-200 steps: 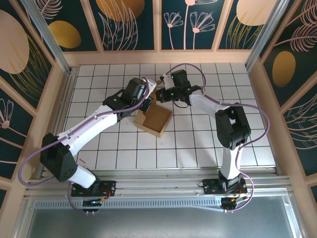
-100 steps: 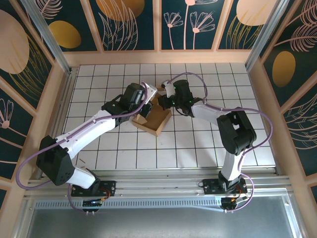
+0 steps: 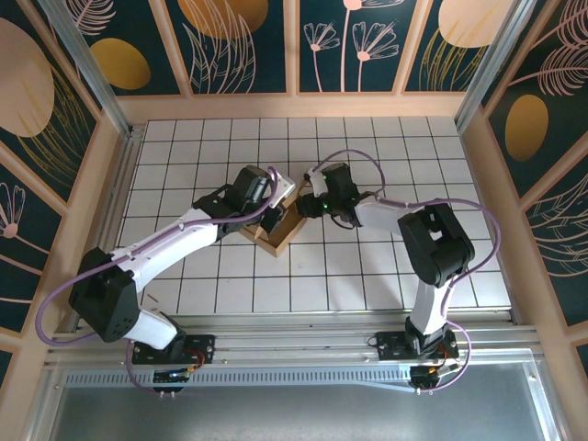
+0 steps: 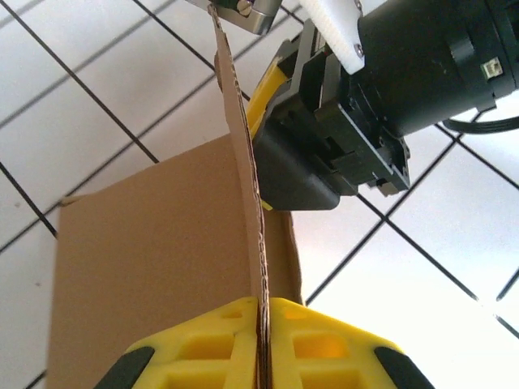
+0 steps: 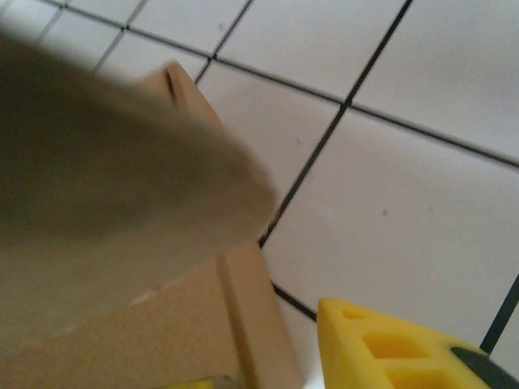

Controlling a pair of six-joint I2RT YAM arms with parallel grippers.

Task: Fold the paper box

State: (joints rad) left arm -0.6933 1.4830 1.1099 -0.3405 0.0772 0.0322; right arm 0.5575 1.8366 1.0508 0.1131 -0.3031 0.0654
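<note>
The left hand (image 4: pixel 261 332) is clamped shut on the thin edge of an upright wall (image 4: pixel 239 146) of the paper box (image 3: pixel 278 235), its two yellow fingers pressed together with the brown card between them. The box sits directly under and in front of the left hand, floor down on the tiled worktop (image 3: pixel 367 276).

The right hand (image 3: pixel 309 204) is just across that wall from the left hand, nearly touching it. Its state is what has changed. A second ago it was closed on a flap farther out from the left hand. Now its jaws are parted: the yellow finger (image 5: pixel 389 348) stands clear of the card, with bare tile showing between them.

Both hands have also drawn in and come down over the box. The box has slid a little towards the left arm and turned, so less of its inside shows from above than before.

I take this as the right hand letting go after pressing a flap or wall into place, while the left hand keeps the neighbouring wall standing. The fold looks partly done: walls are up, but the wrist views do not show whether the tabs are locked. If the left hand lets go too soon, the wall may spring back.
</note>
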